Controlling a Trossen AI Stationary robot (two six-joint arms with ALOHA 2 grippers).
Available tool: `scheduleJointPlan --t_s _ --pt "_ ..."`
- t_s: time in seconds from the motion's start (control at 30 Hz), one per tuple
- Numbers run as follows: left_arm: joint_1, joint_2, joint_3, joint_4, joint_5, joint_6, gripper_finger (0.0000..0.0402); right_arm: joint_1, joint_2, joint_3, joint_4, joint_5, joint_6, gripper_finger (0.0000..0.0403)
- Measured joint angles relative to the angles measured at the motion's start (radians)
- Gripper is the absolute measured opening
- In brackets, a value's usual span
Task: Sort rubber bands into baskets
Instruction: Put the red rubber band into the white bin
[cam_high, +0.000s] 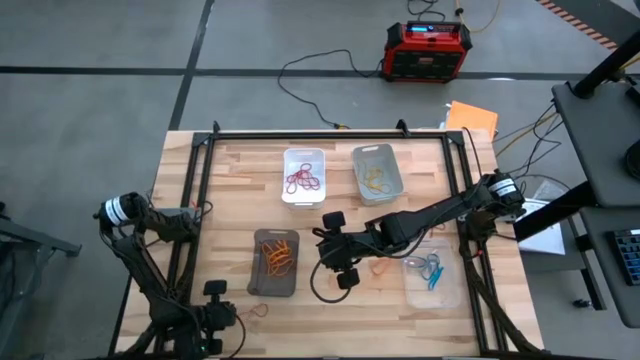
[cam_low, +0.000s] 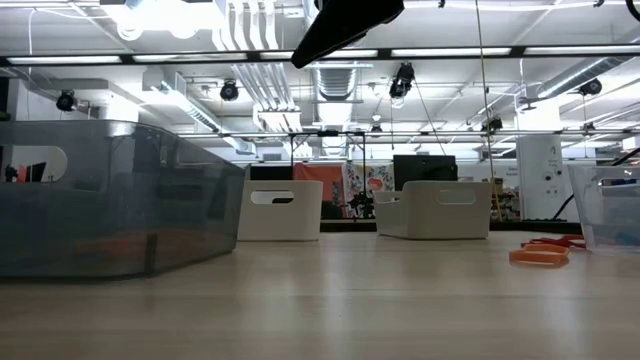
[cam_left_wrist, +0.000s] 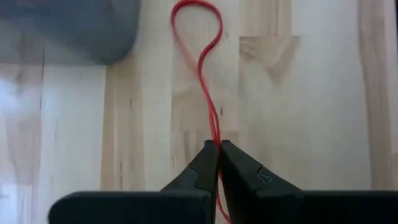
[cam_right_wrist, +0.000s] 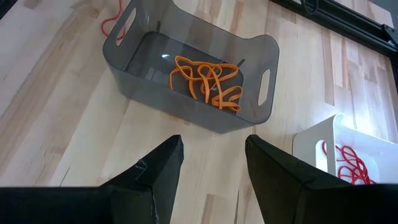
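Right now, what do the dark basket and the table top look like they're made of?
Dark basket: probably smooth, glossy smoky plastic, since the orange rubber bands show through its walls. Table top: pale wood in glued strips with visible grain and joints, matte finish.

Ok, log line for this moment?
left gripper: shut on red band, on table beside dark basket | right gripper: open, empty, above table near dark basket

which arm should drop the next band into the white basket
The left. Its tool is shut on a red rubber band, and the white basket already holds red ones. The right tool is open and empty, beside the dark basket.
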Motion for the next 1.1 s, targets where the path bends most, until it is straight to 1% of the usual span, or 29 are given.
scheduleJointPlan --t_s 0.13,0.3,0.5,0.6,0.73,0.83,0.9,0.97,1.03,1.1 --pt "-0.002 -0.015 0.002 0.008 -0.028 -0.010 0.0000 0.000 0.000 0.000 0.000 0.000 -0.002 0.0171" --pt "-0.002 -0.035 0.005 0.012 -0.038 -0.010 0.0000 0.000 0.000 0.000 0.015 0.000 -0.004 0.0171" --pt "-0.003 -0.046 0.049 -0.004 -0.042 -0.004 0.0000 0.000 0.001 -0.009 0.050 -0.023 -0.018 0.0171" --pt "-0.006 -0.046 0.087 -0.050 -0.042 -0.002 0.0000 0.000 0.001 -0.010 0.073 -0.023 -0.014 0.0171" --pt "-0.006 -0.049 0.164 -0.169 -0.070 -0.022 0.0000 0.000 0.013 -0.010 0.143 -0.023 -0.017 0.0171" --pt "-0.006 -0.054 0.234 -0.262 -0.123 -0.025 0.0000 0.001 0.024 -0.013 0.182 -0.024 -0.033 0.0171" --pt "-0.007 -0.057 0.279 -0.327 -0.169 -0.026 0.0000 0.000 0.042 -0.012 0.257 -0.024 -0.038 0.0171" --pt "-0.007 -0.058 0.328 -0.406 -0.229 -0.045 0.0000 0.000 0.050 -0.015 0.295 -0.024 -0.049 0.0171" --pt "-0.006 -0.058 0.374 -0.495 -0.296 -0.082 0.0000 0.000 0.073 -0.011 0.413 -0.040 -0.063 0.0171" --pt "-0.004 -0.059 0.411 -0.546 -0.352 -0.095 0.0000 0.000 0.095 -0.013 0.476 -0.079 -0.079 0.0171"
